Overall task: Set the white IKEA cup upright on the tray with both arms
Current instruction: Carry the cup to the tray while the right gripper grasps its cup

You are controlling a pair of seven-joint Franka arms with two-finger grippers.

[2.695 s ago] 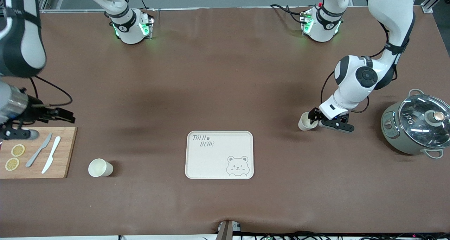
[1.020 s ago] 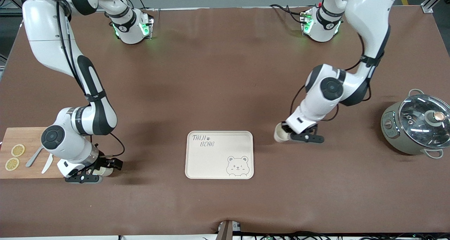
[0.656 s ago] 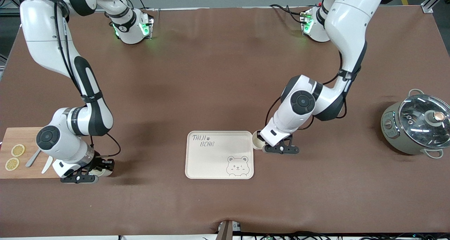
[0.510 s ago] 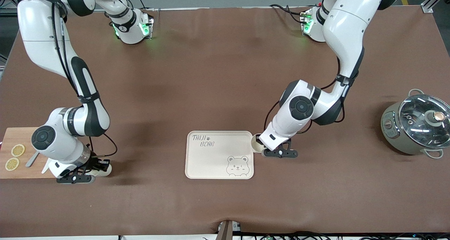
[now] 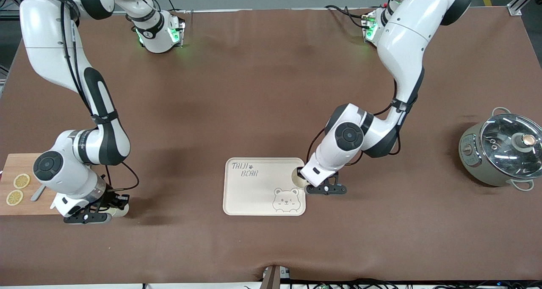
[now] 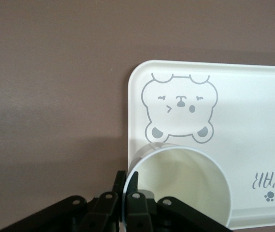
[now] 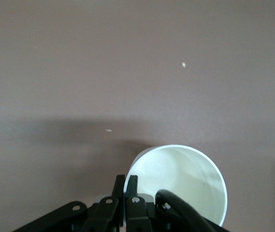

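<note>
Two white cups show. My left gripper (image 5: 303,176) is shut on the rim of one white cup (image 5: 297,177) and holds it upright over the corner of the cream tray (image 5: 254,195) at the left arm's end, by the bear drawing. In the left wrist view the fingers pinch the cup's (image 6: 185,188) wall over the tray (image 6: 253,106). My right gripper (image 5: 113,205) is shut on the rim of the second white cup (image 5: 118,211), upright beside the cutting board; whether that cup is lifted off the table I cannot tell. It also shows in the right wrist view (image 7: 185,183).
A wooden cutting board (image 5: 12,206) with lemon slices (image 5: 21,181) and a partly hidden knife lies at the right arm's end. A grey-green pot with a glass lid (image 5: 504,149) stands at the left arm's end.
My left gripper has carried its cup from the bare table to over the tray's corner. My right gripper has closed on the second cup and shifted it slightly toward the cutting board.
</note>
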